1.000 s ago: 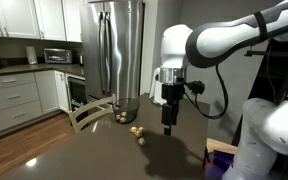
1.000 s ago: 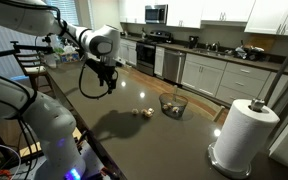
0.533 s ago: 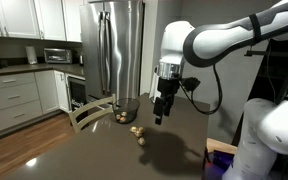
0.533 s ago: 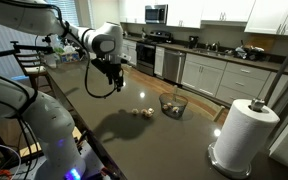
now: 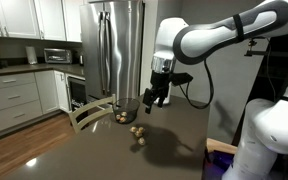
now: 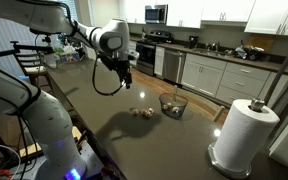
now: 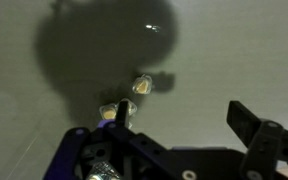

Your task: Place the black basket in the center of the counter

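Gripper (image 6: 125,78) hangs high over the counter (image 6: 102,135), fingers pointing down. In the wrist view the fingers (image 7: 252,127) stand apart with nothing between them: open and empty.

Below it in the wrist view there are only three tan lumps (image 7: 144,86) and the arm's shadow on bare surface; the basket is not in that view.

The black basket (image 6: 172,103) sits upright on the counter, to the right of the gripper and well below it in an exterior view. It is just beyond the lumps and toward the counter's far edge, so it is off centre. It is round with no long axis, so any rim point should serve. My guess for the next move is to travel right past the lumps and descend onto the near rim.

The counter is dark, smooth and slightly glossy. A paper towel roll (image 6: 242,130) stands at the near right. Far back are white cabinets (image 6: 224,75) and a steel fridge (image 5: 119,50).
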Controlling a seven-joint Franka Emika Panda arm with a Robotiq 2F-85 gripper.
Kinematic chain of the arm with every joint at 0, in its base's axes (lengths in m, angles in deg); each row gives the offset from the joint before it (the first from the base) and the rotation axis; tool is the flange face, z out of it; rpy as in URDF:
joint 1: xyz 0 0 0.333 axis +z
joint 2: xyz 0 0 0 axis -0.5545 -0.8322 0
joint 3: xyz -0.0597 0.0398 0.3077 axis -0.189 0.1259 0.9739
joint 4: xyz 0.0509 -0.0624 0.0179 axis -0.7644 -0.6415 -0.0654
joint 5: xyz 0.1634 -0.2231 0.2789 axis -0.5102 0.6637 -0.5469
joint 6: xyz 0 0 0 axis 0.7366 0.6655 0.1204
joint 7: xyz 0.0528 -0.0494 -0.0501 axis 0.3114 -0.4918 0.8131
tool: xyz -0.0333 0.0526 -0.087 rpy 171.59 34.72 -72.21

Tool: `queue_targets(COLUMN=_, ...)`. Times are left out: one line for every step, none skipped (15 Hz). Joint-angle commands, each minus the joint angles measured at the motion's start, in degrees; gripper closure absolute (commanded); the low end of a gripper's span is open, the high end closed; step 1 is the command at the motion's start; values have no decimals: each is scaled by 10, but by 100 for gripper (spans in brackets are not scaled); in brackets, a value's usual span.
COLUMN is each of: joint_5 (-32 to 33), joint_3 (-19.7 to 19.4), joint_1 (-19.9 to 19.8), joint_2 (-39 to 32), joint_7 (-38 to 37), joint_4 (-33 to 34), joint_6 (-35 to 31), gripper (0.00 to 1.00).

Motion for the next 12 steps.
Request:
queue_targets(joint_5=26, joint_3=5, joint_1=-27, joint_2=-57, joint_7=-52, joint_4=55, joint_6=-12, gripper=0)
queue_targets(joint_5=30, joint_3=4, joint_1=-33, joint_2=-67, joint_7=-63, joint_4=66, joint_6=-15, gripper=0)
queue_targets(joint_5=33, joint_3=2, joint_1=-40, joint_2=-80, joint_7=-75, joint_4=80, joint_6=-18, gripper=0)
queue_targets(joint_5=37, joint_3=1, joint_1=-45, joint_2=-89, joint_7=-87, joint_4=90, joint_6=-20, gripper=0)
queue_targets(joint_5=41, joint_3=-2, joint_1=-52, joint_2=-102, joint_7=-101, joint_4=103, joint_6=-23, gripper=0)
queue_targets(joint_5=43, joint_3=-4, joint_1=-57, joint_2=-113, joint_7=-112, joint_4=113, joint_6=-25, gripper=0)
queue_targets(joint_5=48, joint_3=-7, joint_1=-63, joint_2=-124, joint_7=-125, joint_4=123, joint_6=-27, gripper=0)
queue_targets(joint_5=53, joint_3=-10, joint_1=-66, joint_2=-133, joint_7=-136, joint_4=132, joint_6=-29, gripper=0)
queue_targets(joint_5=58, joint_3=-13, joint_1=-72, joint_2=-143, joint_7=-150, joint_4=140, joint_6=-31, gripper=0)
queue_targets(joint_5=63, joint_3=-15, joint_1=-75, joint_2=-151, joint_7=-162, joint_4=147, joint_6=-32, gripper=0)
queue_targets(joint_5=69, joint_3=-19, joint_1=-79, joint_2=-160, joint_7=-175, joint_4=155, joint_6=-34, gripper=0)
queue_targets(joint_5=74, joint_3=-23, joint_1=-80, joint_2=-167, joint_7=-186, joint_4=161, joint_6=-35, gripper=0)
